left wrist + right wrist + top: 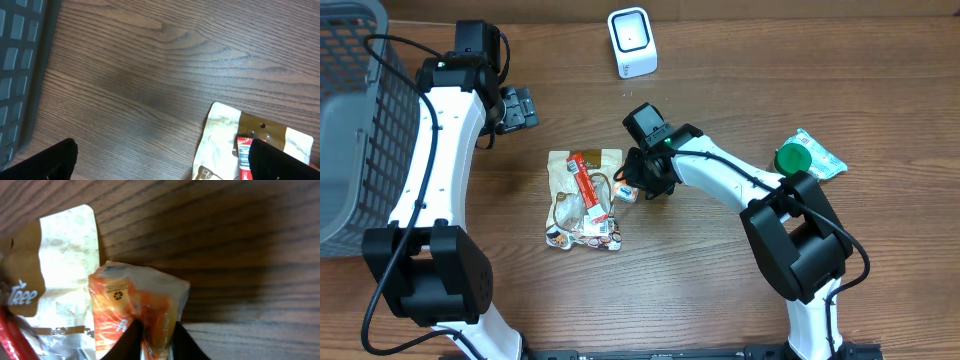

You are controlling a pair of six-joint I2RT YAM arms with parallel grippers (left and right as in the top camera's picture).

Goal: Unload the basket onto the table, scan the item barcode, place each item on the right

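At the far left I'm looking at the grey mesh basket (pixel 350 110) sitting on the wooden table (pixel 740 60). Just right of it, the left gripper (pixel 517 107) is hovering over bare wood with its jaws spread wide. In its wrist view I'm seeing one dark finger (pixel 50 160) in each lower corner. Near the middle, a cream and brown pouch (pixel 582 200) is lying flat with a red strip down its face. The small orange packet (pixel 626 193) is resting at the pouch's right edge and overlapping it. The right gripper (pixel 155 330) is pinching that packet by its near edge, both fingers pressing into the wrapper. The white scanner (pixel 632 42) is standing at the far side of the table, well apart from the packet. Over on the right, a green-capped item (pixel 792 160) is lying against a pale green wrapper (pixel 823 158).
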